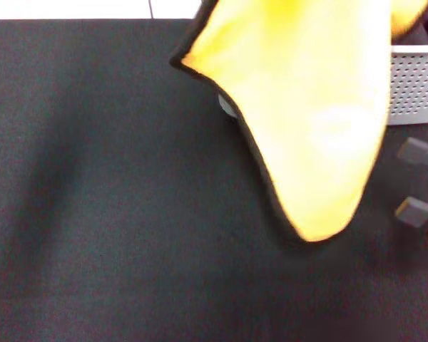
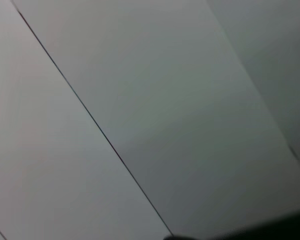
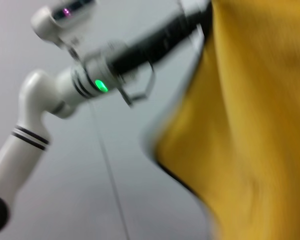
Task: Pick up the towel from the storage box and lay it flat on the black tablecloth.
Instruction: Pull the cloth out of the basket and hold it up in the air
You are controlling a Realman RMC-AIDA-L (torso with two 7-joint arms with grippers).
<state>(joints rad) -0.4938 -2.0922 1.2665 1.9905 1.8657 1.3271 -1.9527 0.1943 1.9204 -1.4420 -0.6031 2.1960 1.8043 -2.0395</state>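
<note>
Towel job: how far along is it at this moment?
Done: the fluffy yellow towel with black edging is out of the light grey perforated storage box, hanging in the air, held from above the head view. In hand: it dangles over the large black tablecloth, its lower corner low. Left: lowering it and spreading it flat. What grips it is out of the head view.

A white, jointed robot arm (image 3: 55, 95) with a green status light reaches upward at a slant in the right wrist view, its gripper next to the towel.
</note>
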